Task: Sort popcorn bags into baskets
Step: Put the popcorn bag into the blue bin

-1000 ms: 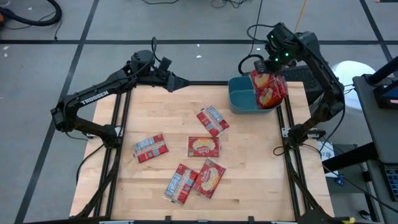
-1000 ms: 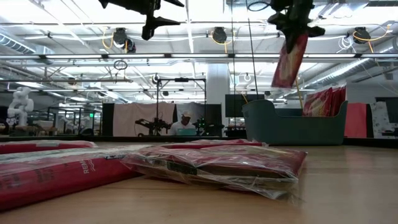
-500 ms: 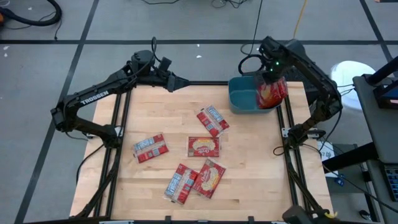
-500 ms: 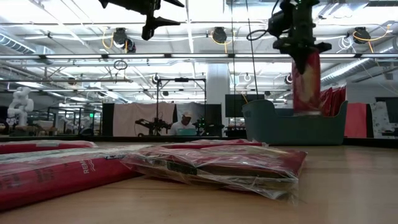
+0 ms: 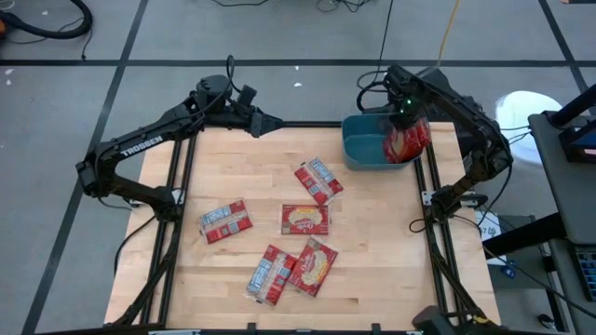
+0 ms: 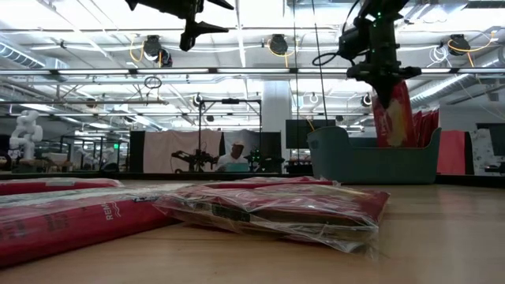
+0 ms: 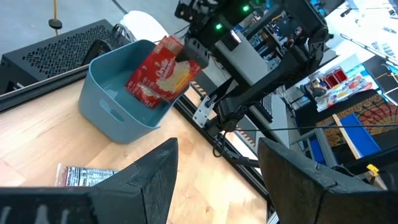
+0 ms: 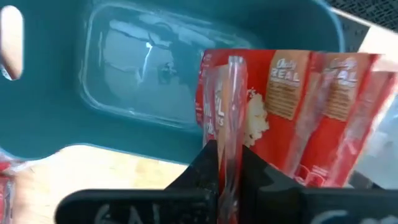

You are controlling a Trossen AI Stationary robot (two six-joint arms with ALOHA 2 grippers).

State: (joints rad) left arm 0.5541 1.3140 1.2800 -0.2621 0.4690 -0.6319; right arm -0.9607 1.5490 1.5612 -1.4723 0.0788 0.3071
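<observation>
Left tool [image 5: 264,124] hangs idle over the far-left edge of the counter [image 5: 372,242], fingers parted, nothing between them. Five popcorn bags lie loose mid-counter: one at left [image 5: 225,221], a pair near the front edge [image 5: 269,274] [image 5: 313,265], one in the centre [image 5: 304,219], one farther back [image 5: 318,180]. At the far right corner stands the teal basket [image 5: 361,149], with several bags [image 5: 413,138] already standing on edge against its right wall; left half of the basket looks bare. Right tool [image 8: 227,163] is over the basket, clamped shut on the clear seam of one more bag [image 8: 273,106], which hangs partly down inside. Judgement: roughly half done; this bag wants releasing, then the five loose ones fetched. Counter is pale wood planks in a black frame. In the low view, the room behind is a workshop with ceiling lights, more robot rigs, and a person [image 6: 234,157] seated far back.
</observation>
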